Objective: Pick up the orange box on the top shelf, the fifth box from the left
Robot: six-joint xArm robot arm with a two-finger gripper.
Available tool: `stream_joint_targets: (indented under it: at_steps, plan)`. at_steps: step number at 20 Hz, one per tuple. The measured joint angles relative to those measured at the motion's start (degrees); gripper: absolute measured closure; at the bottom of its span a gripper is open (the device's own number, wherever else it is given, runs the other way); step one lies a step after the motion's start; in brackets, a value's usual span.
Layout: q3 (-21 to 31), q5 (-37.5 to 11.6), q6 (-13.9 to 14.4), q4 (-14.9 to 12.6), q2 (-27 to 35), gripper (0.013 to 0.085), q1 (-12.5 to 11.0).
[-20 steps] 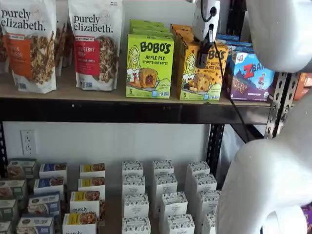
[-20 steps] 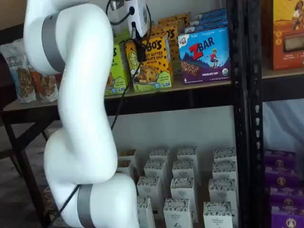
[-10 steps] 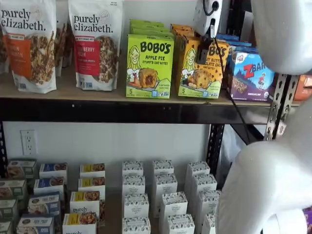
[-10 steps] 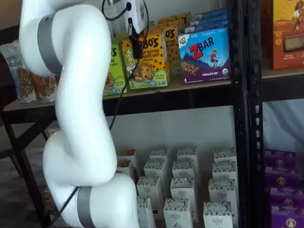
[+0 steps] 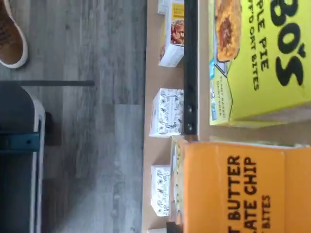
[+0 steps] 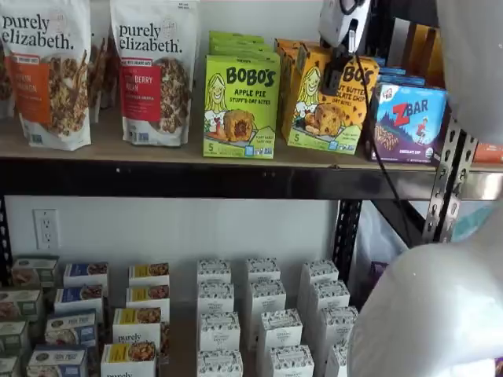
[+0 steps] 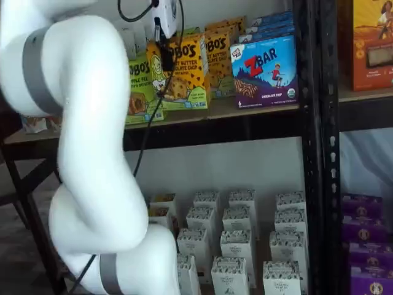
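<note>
two-finger gripper with black fingers (image 6: 333, 78) was clamped on the orange-yellow cardboard Bobo's box (image 6: 328, 110), tilted, bottom edge off the tan wooden top shelf (image 6: 157, 153), lime-green Bobo's Apple Pie box (image 6: 240, 106) just left, blue ZBar box (image 6: 409, 122) right

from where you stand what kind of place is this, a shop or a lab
Most likely a mock grocery aisle in a lab, not a real shop. Retail goods line the top shelf: granola bags, the lime-green Bobo's box, the ZBar box. Yet the uprights are bare black racking, with a wall outlet behind.

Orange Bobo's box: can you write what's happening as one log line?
gripper: shut on orange Bobo's box | box: tilted, lifting off top shelf
</note>
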Motion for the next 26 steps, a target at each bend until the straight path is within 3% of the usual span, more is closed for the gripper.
stream_joint_targets:
  at_steps: [2, 9, 15, 18, 20, 22, 26]
  plan:
    - [3.3, -1.9, 0.0, -0.6, -3.8, 0.065, 0.2]
    - [7.0, 2.0, -0.7, -3.2, -9.2, 0.065, 0.0]
    - [9.2, 5.3, -2.7, -3.3, -12.7, 0.065, -2.1]
    - [10.1, 6.6, -4.0, -1.1, -14.0, 0.065, -4.1]
    - [12.1, 5.0, -4.0, -2.5, -16.0, 0.065, -3.6]
    - [12.4, 6.7, -3.9, -4.4, -16.4, 0.065, -3.0]
    - [14.5, 7.7, -5.1, -4.4, -18.4, 0.065, -4.2]
